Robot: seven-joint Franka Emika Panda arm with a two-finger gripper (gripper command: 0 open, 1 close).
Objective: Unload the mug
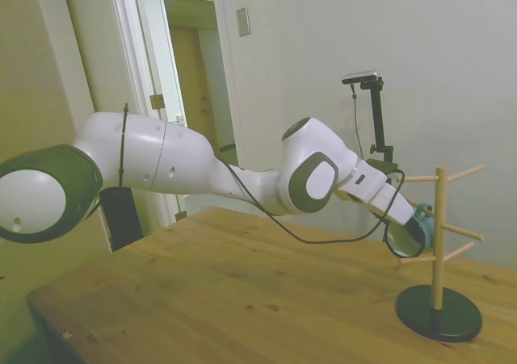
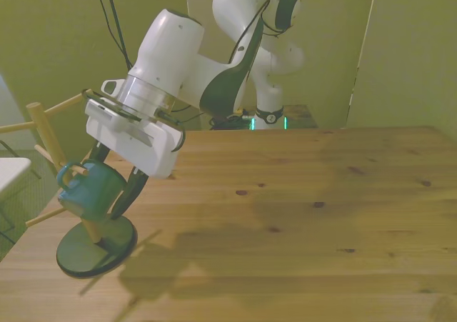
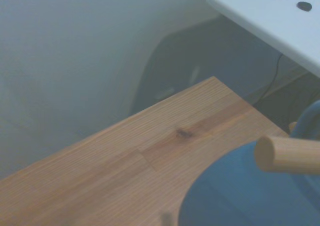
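Looked like a room in a home or office: plain walls, white-framed doorway (image 1: 190, 81) upper left, wooden counter (image 1: 242, 299).

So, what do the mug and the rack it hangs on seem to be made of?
The mug: teal, smooth, slightly glossy, possibly enamelled metal or glazed ceramic; I cannot tell which. The rack: pale wooden post and pegs with visible light grain colour, on a dark round base, probably painted metal or wood.

The mug (image 2: 91, 188) is small and teal-blue with a loop handle. It is hanging tipped on its side, low at the front view's left. It is showing as a blue blur (image 3: 250, 191) in the wrist view.
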